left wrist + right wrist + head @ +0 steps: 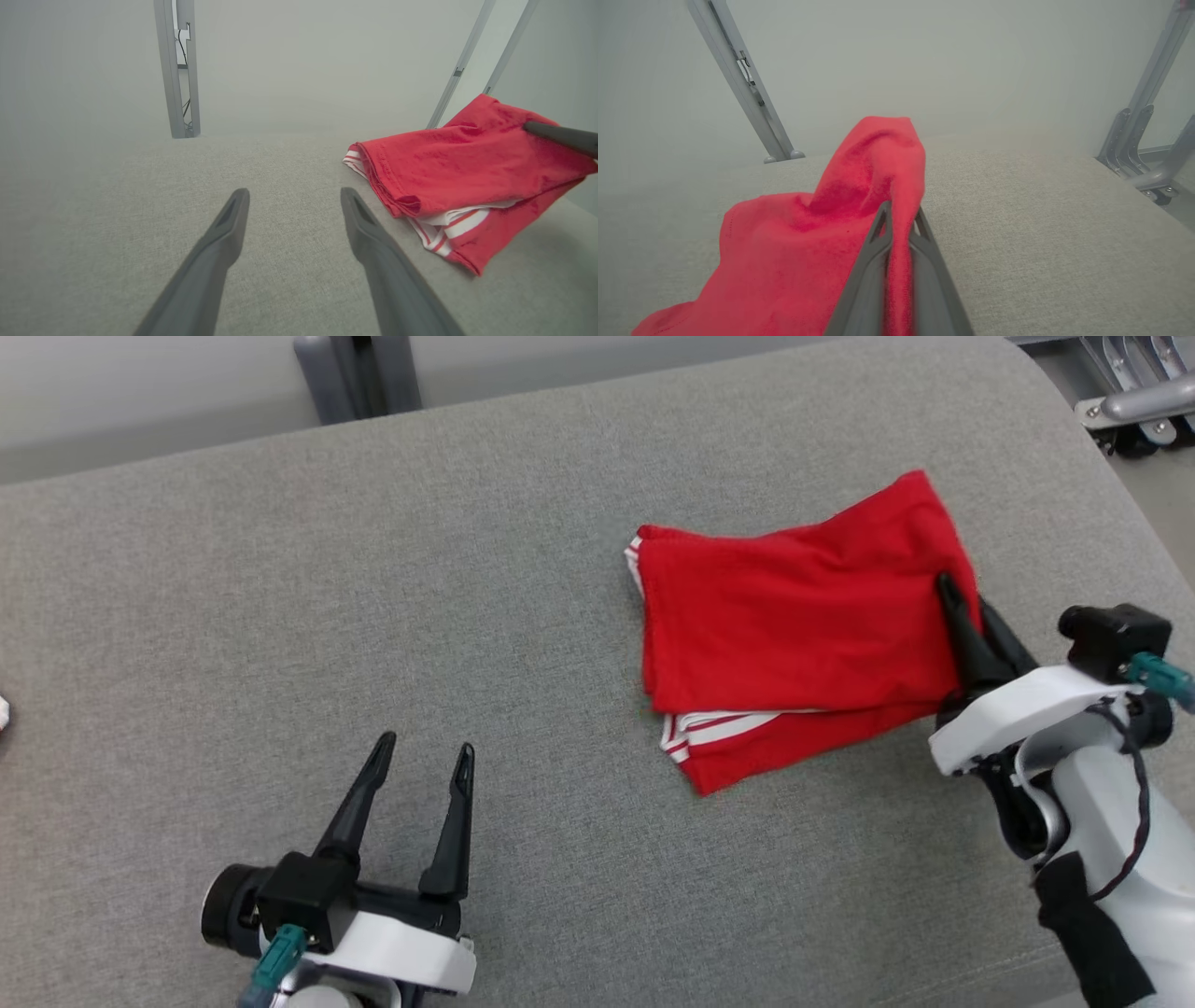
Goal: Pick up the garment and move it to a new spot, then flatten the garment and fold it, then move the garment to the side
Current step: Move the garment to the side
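Observation:
The garment [794,625] is red with white striped trim, folded into a rough rectangle on the grey surface [280,597], right of centre in the head view. My right gripper [957,593] is shut on the garment's right edge, and in the right wrist view a red fold [896,196] is pinched between its fingers and lifted a little. My left gripper [425,751] stands open low at the left, well apart from the cloth, nothing between its fingers. In the left wrist view the garment [448,172] lies off to the right of the left gripper [294,198].
The grey upholstered surface curves down at its right edge [1111,476]. Metal frame legs [1139,401] stand beyond the far right corner, and a grey post [355,373] rises behind the far edge. A small white object [3,711] sits at the left border.

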Available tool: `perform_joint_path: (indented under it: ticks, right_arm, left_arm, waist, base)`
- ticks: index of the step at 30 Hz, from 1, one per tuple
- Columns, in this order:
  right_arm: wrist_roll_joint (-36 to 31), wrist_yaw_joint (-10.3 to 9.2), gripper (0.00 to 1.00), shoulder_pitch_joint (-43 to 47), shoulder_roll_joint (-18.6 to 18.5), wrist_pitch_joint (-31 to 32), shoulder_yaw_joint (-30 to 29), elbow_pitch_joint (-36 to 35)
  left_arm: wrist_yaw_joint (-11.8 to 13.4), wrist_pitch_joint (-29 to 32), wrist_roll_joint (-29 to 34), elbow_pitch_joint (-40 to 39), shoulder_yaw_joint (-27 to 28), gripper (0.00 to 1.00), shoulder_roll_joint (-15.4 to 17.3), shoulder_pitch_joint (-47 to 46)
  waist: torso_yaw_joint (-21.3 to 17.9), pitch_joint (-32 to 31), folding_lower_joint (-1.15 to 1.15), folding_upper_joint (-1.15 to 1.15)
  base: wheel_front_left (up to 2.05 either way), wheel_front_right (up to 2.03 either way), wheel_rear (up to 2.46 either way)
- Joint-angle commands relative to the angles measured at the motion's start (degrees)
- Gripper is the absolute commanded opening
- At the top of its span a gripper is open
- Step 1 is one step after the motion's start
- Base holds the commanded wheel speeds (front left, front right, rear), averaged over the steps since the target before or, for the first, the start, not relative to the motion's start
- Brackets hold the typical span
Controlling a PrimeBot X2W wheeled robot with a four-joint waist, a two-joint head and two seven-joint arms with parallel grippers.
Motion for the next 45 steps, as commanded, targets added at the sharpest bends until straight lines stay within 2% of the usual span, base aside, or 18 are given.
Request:
perform_joint_path:
  ticks: [1,10,17,28,36,37,39,43,44,45]
  right_arm:
    - [-0.67,-0.02,0.0,-1.18,-0.7,-0.32,-0.74,0.05]
    - [-11.59,-0.02,0.0,-7.46,-4.12,-0.32,-11.94,-0.8]
    - [-19.98,-0.02,0.0,-11.1,-3.97,-0.32,-19.51,-3.26]
    - [-30.31,-0.03,0.0,-12.57,-2.61,-0.32,-24.18,-4.33]
    - [-42.79,-0.03,0.02,-12.99,-1.47,-0.32,-29.16,-1.94]
    - [-42.79,-0.03,0.02,-12.99,-1.47,-0.32,-29.16,-1.94]
    - [-46.08,-0.03,0.09,-13.05,-0.92,-0.32,-31.54,-2.52]
    - [-51.78,-0.03,0.44,-12.84,0.87,-0.31,-35.44,-3.26]
    - [-52.92,-0.03,0.67,-12.84,1.24,-0.32,-36.29,-3.46]
    - [-54.1,-0.03,1.0,-12.68,1.63,-0.32,-37.08,-3.8]
  left_arm:
    - [-0.19,-0.23,0.18,-0.43,0.2,1.0,0.46,-1.46]
    - [-0.33,0.77,3.67,-7.15,-1.63,1.0,2.41,-5.75]
    - [-0.09,3.67,5.27,-13.71,-2.42,1.0,3.86,-7.43]
    - [-0.57,6.04,5.55,-16.96,-3.27,1.0,5.09,-9.04]
    - [-0.91,6.22,5.26,-17.08,-4.09,1.0,5.31,-9.53]
    - [-0.91,6.22,5.26,-17.08,-4.09,1.0,5.31,-9.53]
    - [-0.89,6.22,5.18,-17.19,-4.19,1.0,5.42,-9.49]
    - [-0.76,6.29,5.1,-17.35,-4.42,1.0,5.53,-9.43]
    - [-0.75,6.29,5.11,-17.32,-4.49,1.0,5.55,-9.42]
    - [-0.75,6.29,5.11,-17.24,-4.59,1.0,5.54,-9.42]
  waist:
    - [-0.31,1.69,0.0,0.0]
    - [-1.04,8.54,0.0,0.0]
    - [-2.3,12.94,0.0,0.0]
    - [-2.37,15.84,0.0,0.0]
    - [-0.97,16.1,0.0,0.0]
    - [-0.97,16.1,0.0,0.0]
    - [-0.59,16.1,0.0,0.0]
    - [-0.01,15.99,0.0,0.0]
    - [0.12,15.91,0.0,0.0]
    - [0.28,15.82,0.0,0.0]
  base:
    - [0.0,0.0,0.0]
    - [0.0,0.0,0.0]
    - [0.0,0.0,0.0]
    - [0.0,0.0,0.0]
    - [0.0,0.0,0.0]
    - [0.0,0.0,0.0]
    - [0.0,0.0,0.0]
    - [0.0,0.0,0.0]
    - [0.0,0.0,0.0]
    - [0.0,0.0,0.0]
